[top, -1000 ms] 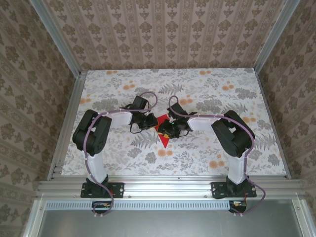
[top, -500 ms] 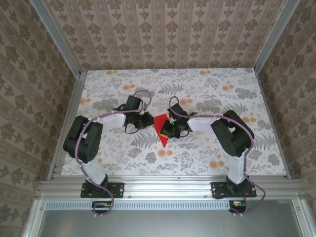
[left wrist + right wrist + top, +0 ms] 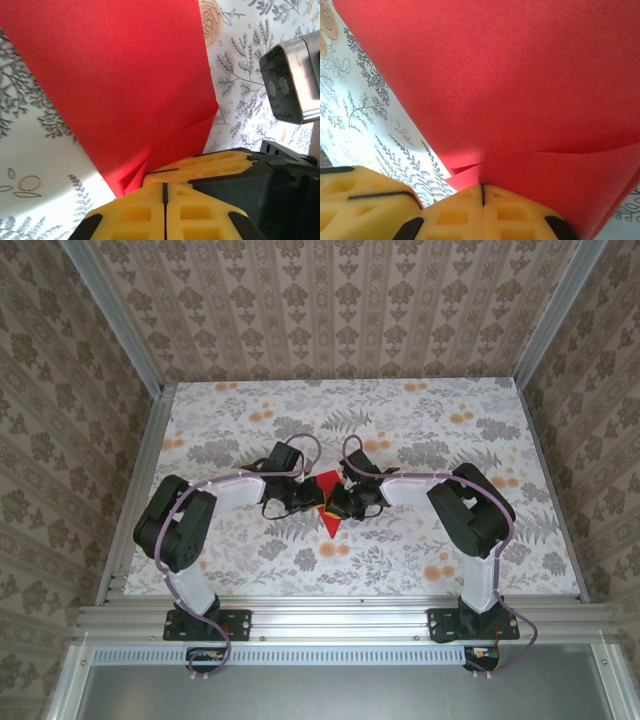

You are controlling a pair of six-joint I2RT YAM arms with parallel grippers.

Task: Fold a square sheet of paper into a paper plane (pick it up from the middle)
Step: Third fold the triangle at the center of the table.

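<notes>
The square sheet of paper (image 3: 328,520) is bright red, creased into an angular shape, and lies mid-table between both arms. In the left wrist view the paper (image 3: 115,85) puckers right at the tips of my left gripper (image 3: 164,186), whose yellow jaws are pressed together on its near edge. In the right wrist view the paper (image 3: 520,90) carries a creased flap, and my right gripper (image 3: 482,187) is shut on its edge. The two grippers (image 3: 318,498) (image 3: 337,502) meet tip to tip over the sheet. The right fingers (image 3: 200,167) rest beside the left jaws.
The floral-patterned table (image 3: 420,430) has aluminium rails along its edges (image 3: 140,480) and patterned walls around it. The right arm's silver wrist camera housing (image 3: 290,85) hangs close on the right in the left wrist view.
The left arm swung out leftward, then came back to the paper and its jaws closed. The right gripper closed where it was at the paper's edge.
</notes>
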